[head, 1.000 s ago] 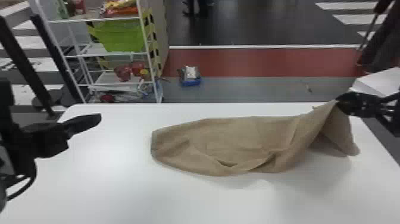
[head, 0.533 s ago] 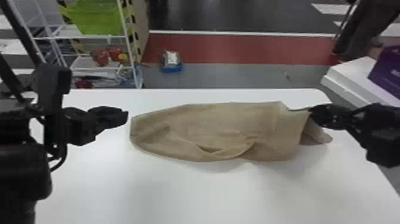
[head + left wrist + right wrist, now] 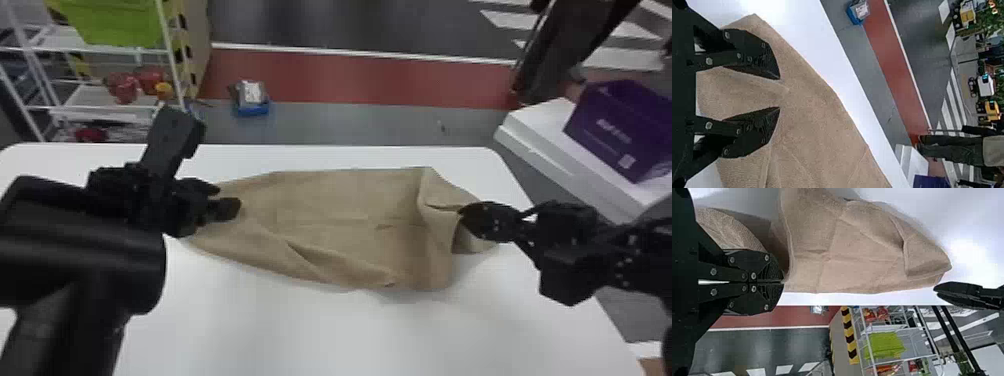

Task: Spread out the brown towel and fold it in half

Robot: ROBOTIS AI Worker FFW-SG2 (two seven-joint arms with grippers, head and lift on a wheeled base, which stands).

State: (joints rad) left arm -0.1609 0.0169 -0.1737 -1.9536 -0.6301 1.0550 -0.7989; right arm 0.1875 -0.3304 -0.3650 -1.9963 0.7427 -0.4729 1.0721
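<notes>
The brown towel [image 3: 345,220] lies rumpled across the white table, its right end lifted into folds. At that end my right gripper [image 3: 465,212] is shut on the towel; in the right wrist view the closed right gripper [image 3: 782,282] pinches its edge. Over the towel's left end is my left gripper [image 3: 230,197]. In the left wrist view the left gripper [image 3: 779,93] stands open, with brown towel cloth [image 3: 809,117] beneath and between its fingers. Whether those fingers touch the cloth I cannot tell.
The white table [image 3: 320,335] extends toward me in front of the towel. A purple box [image 3: 620,130] rests on a white box [image 3: 560,145] beyond the right edge. Behind at left stands a wire shelf [image 3: 105,105] with a green bin [image 3: 115,22].
My left gripper has moved right, from the bare table to over the towel's left end. My right gripper keeps its hold and sits lower. The head view has shifted downward.
</notes>
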